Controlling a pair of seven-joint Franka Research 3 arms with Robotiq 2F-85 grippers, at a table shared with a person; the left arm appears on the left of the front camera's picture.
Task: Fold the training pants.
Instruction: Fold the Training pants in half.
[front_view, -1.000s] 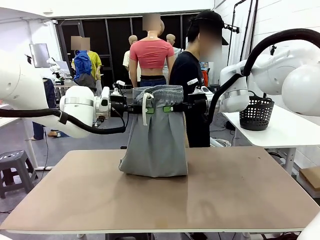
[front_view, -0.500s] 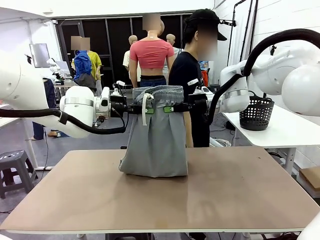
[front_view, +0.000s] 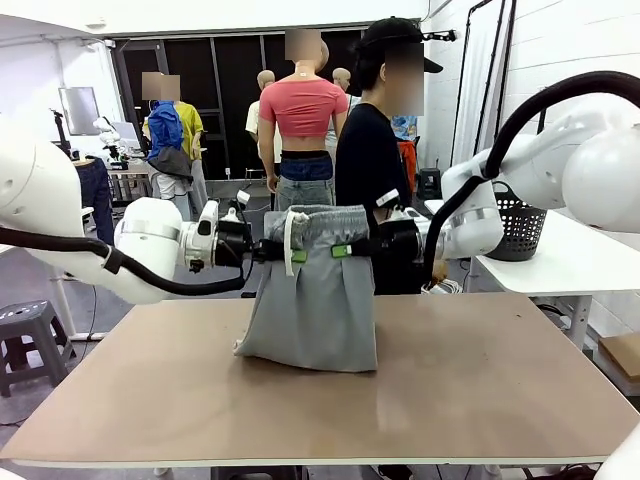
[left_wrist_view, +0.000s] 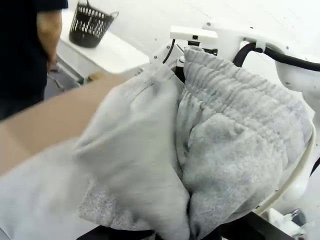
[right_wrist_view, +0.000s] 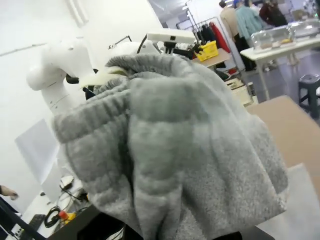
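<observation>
Grey cotton fleece, soft and limp, makes up the training pants (front_view: 312, 290), which hang by the gathered waistband between the two arms, with the lower folded edge resting on the table (front_view: 480, 380). The fabric looks light and will likely sag and drape wherever it lacks support (the white drawstring (front_view: 290, 238) dangles loose at the front). The elastic waistband appears the firmest place to take hold. The left tool (front_view: 296, 254) is clenched on the waistband's left side, the right tool (front_view: 342, 249) clenched on its right. A person stands just beyond the table's far edge.
</observation>
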